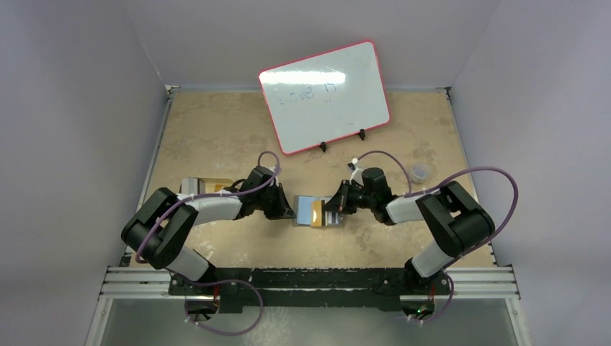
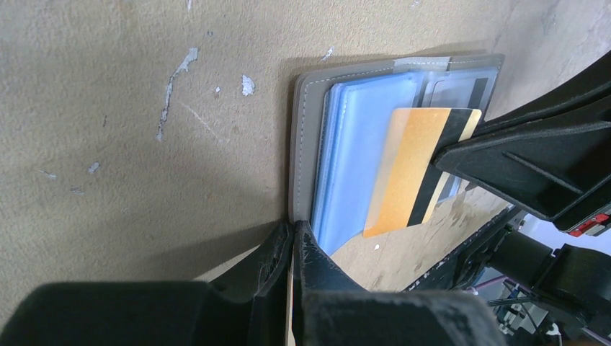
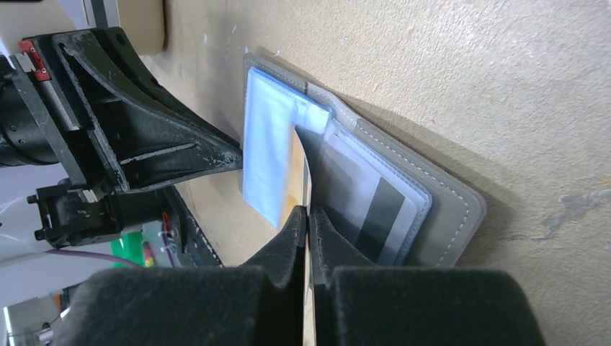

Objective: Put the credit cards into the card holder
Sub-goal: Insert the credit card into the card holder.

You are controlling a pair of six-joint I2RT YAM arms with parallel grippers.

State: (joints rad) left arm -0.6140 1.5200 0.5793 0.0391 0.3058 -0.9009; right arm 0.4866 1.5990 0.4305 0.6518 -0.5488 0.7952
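The card holder is a grey wallet lying open on the table between both grippers, its blue-grey sleeves showing. My left gripper is shut on the near edge of its grey cover. My right gripper is shut on an orange credit card with a black stripe, whose edge sits between the sleeves. In the right wrist view this card stands edge-on. Another striped card sits inside a clear pocket. The wallet's grey cover lies flat on the table.
A gold tin sits behind the left arm. A whiteboard with a red rim stands on feet at the back. A small clear cup is at the right. Grey walls close in the table on three sides.
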